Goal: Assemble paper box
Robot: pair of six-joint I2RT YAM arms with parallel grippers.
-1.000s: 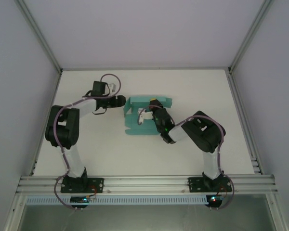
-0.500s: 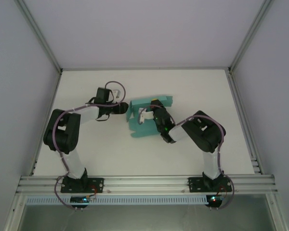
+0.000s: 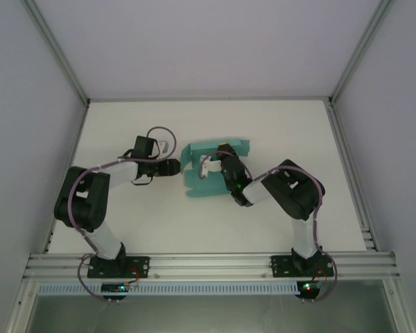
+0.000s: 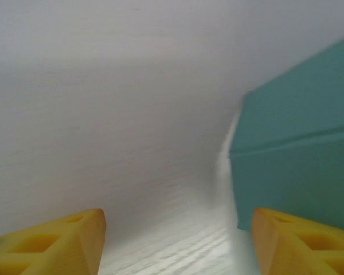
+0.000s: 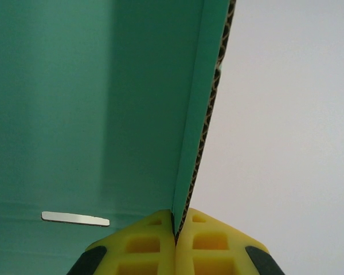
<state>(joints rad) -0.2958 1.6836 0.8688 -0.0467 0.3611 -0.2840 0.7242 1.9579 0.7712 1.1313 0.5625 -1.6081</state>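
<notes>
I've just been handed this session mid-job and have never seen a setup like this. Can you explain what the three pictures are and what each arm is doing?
You are looking at two small robot arms bolted at the near edge of a white table. Each ends in a two-finger gripper. The wide picture looks down from above and behind the arms. The other two come from a camera on each wrist, so the yellow wedges at the bottom are that arm's own fingers. One thing lies on the table: a teal paper box, partly folded. The right gripper is pinched shut on a raised corrugated wall of the box. The left gripper is open and holds nothing. Its tips are close beside the box's left edge, but I cannot tell whether they touch it.
</notes>
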